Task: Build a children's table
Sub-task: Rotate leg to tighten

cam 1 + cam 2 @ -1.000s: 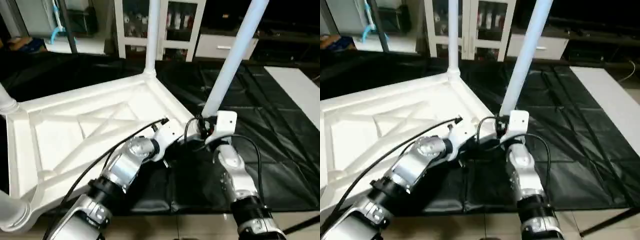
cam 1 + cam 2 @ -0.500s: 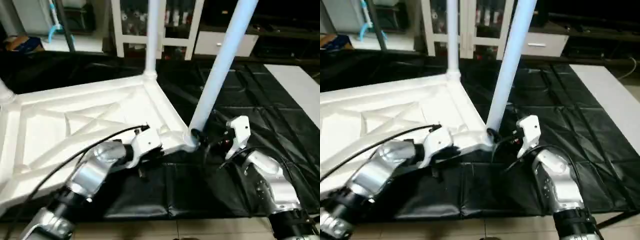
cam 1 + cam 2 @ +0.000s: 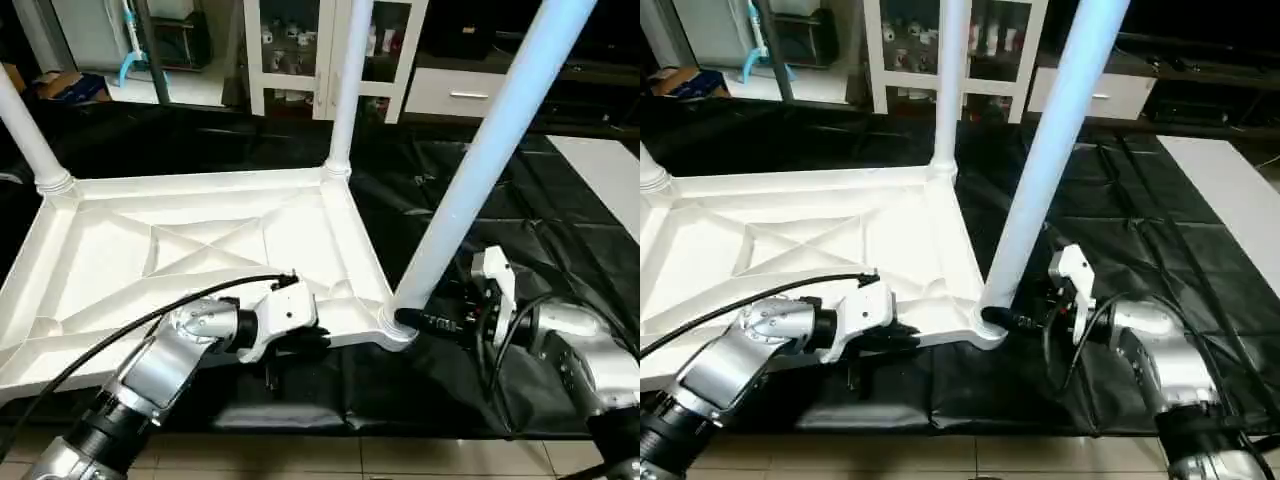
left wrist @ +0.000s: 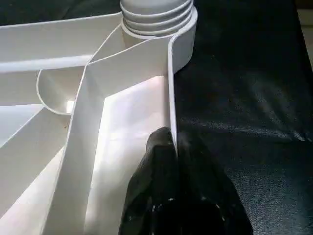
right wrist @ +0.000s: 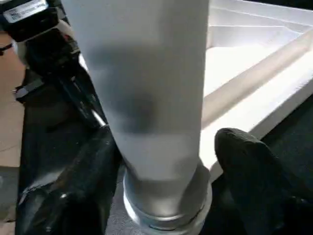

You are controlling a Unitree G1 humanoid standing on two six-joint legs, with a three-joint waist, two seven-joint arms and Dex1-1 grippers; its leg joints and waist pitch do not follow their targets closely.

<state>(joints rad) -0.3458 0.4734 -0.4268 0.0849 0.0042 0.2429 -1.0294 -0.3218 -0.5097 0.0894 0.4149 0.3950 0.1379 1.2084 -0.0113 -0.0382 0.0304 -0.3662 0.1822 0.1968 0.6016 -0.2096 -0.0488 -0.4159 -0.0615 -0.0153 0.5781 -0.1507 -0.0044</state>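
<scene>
The white tabletop [image 3: 200, 240] lies upside down on the black cover, X-ribs up. Three white legs stand in its corner sockets: near right [image 3: 480, 170], far [image 3: 345, 80] and left [image 3: 25, 125]. My left gripper [image 3: 305, 340] is shut on the tabletop's near rim, its black fingers [image 4: 161, 161] pinching the thin wall just short of the near right socket [image 4: 156, 19]. My right gripper [image 3: 410, 322] comes in low from the right. It is open, and its fingers [image 5: 244, 161] straddle the foot of the near right leg [image 5: 146, 73] above the socket [image 5: 168, 200].
The black cover [image 3: 560, 230] spreads wide to the right and behind the tabletop. White cabinets [image 3: 300, 50] stand at the back, a white panel [image 3: 610, 170] lies far right, and tiled floor [image 3: 400, 455] runs along the cover's near edge. Cables hang from both forearms.
The right gripper drew back from the near right leg, then came in again, with its fingers now either side of the leg's foot. The left gripper kept its hold on the rim. The camera has shifted.
</scene>
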